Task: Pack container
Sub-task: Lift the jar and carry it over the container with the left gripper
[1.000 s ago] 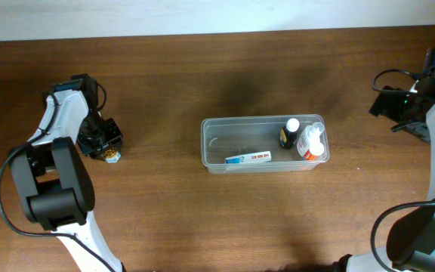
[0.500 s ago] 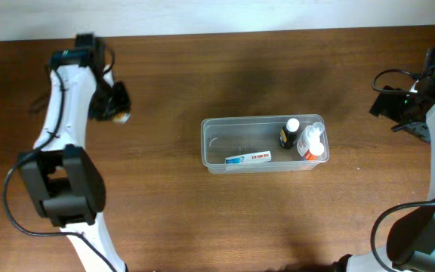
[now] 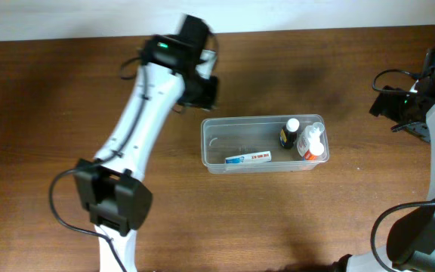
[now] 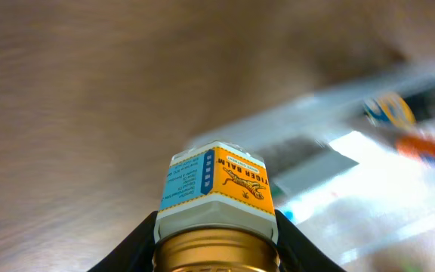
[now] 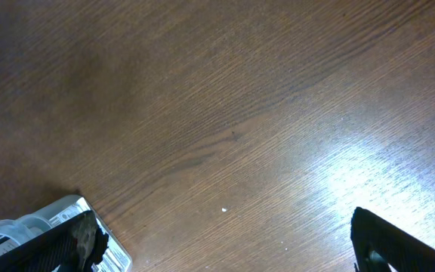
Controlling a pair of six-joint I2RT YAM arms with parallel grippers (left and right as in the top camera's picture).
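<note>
The clear container [image 3: 211, 143] sits mid-table. It holds a white-and-blue box [image 3: 248, 157], a dark bottle with a white cap [image 3: 289, 132] and a white-and-orange bottle [image 3: 312, 141]. My left gripper [image 3: 202, 91] hovers just above the container's back left corner, shut on a small Tiger Balm jar [image 4: 216, 208] with a gold lid. The container shows blurred beyond the jar in the left wrist view [image 4: 353, 151]. My right gripper [image 3: 399, 109] is open and empty at the far right; its wrist view shows the container's corner [image 5: 66, 208] at lower left.
Brown wooden table [image 3: 165, 219]. A pale wall edge [image 3: 51, 19] runs along the back. The right arm's base [image 3: 421, 234] stands at the lower right, the left arm's base [image 3: 112, 204] at the lower left.
My left arm has swung from the far left across to the container's back left corner, carrying the jar. The right arm has not moved.
</note>
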